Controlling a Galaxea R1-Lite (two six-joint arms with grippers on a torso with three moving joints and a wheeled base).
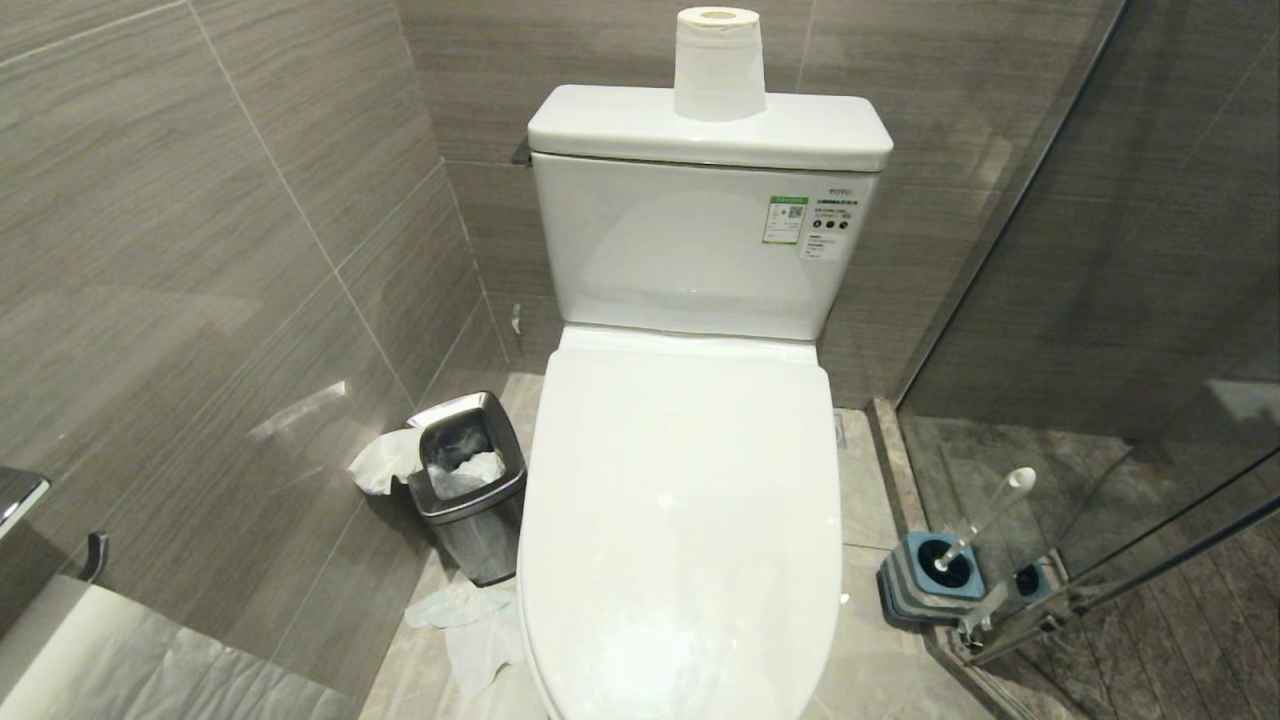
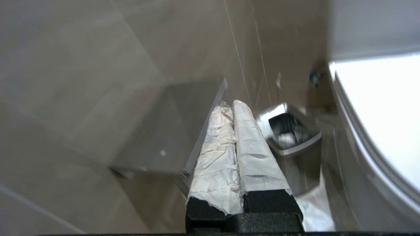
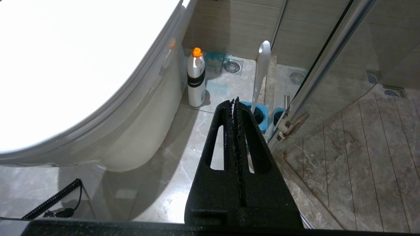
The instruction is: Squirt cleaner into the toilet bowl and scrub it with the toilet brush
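Toilet lid down; toilet brush in holder beside it.

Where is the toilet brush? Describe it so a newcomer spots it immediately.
Start at the white toilet, lid closed. On the floor to its right, against the glass shower door, the toilet brush stands in a square blue-and-grey holder. Nothing else nearby has its long, thin white handle.

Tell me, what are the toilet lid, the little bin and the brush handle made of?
The toilet lid looks like glossy white plastic or porcelain; its shine cannot settle which. The waste bin seems to be brushed steel: silvery and reflective. The toilet brush handle looks like smooth white plastic, standing in a blue-and-grey holder.
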